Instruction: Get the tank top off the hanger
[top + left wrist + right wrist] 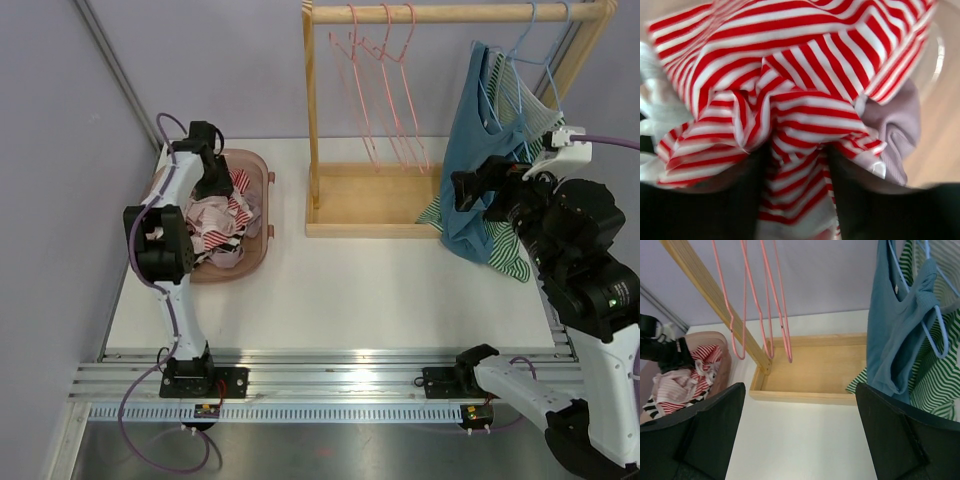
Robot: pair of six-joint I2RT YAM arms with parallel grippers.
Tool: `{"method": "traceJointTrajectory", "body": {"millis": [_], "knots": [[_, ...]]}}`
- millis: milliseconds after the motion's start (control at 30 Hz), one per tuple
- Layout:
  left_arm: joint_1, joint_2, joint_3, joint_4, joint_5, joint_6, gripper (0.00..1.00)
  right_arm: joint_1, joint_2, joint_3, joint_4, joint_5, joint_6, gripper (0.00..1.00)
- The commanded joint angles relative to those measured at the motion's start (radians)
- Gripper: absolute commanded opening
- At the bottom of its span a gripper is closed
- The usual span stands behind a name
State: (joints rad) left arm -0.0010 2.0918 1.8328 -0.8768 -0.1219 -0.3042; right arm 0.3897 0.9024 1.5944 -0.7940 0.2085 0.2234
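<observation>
A blue tank top (478,150) hangs on a light-blue hanger (530,40) at the right end of the wooden rack, with a green-striped top (512,262) behind it. In the right wrist view the blue tank top (890,330) and its hanger (936,322) are at the upper right. My right gripper (474,190) is open and empty, in front of the blue top; its fingers frame bare table (800,390). My left gripper (220,183) is down in the pink basket (264,172), opening, with a red-and-white striped garment (800,115) bunched between its fingers (797,165).
The wooden rack has a tray base (370,200) and a top rail holding three empty pink hangers (385,80), also seen in the right wrist view (760,300). The basket holds several crumpled garments (215,225). A metal rail runs along the table's near edge.
</observation>
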Motion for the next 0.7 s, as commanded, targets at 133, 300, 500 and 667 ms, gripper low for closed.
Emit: {"method": "traceJointTrajectory", "body": {"millis": [133,300,500,667], "knots": [[0.058,-0.277,0.057,-0.037,0.088,-0.019,0.89,-0.005,0.173,0.188,-0.1,0.152,-0.09,1.0],[0.058,-0.464,0.036,-0.033,0.166,-0.022,0.99,-0.028,0.3,0.327,-0.116,0.224,-0.142,0.99],[0.047,-0.779,-0.18,0.048,0.289,-0.012,0.99,-0.123,0.415,0.443,-0.097,0.218,-0.199,1.0],[0.019,-1.042,-0.516,0.142,0.309,0.01,0.99,-0.207,0.541,0.557,-0.07,0.216,-0.251,0.99]]}}
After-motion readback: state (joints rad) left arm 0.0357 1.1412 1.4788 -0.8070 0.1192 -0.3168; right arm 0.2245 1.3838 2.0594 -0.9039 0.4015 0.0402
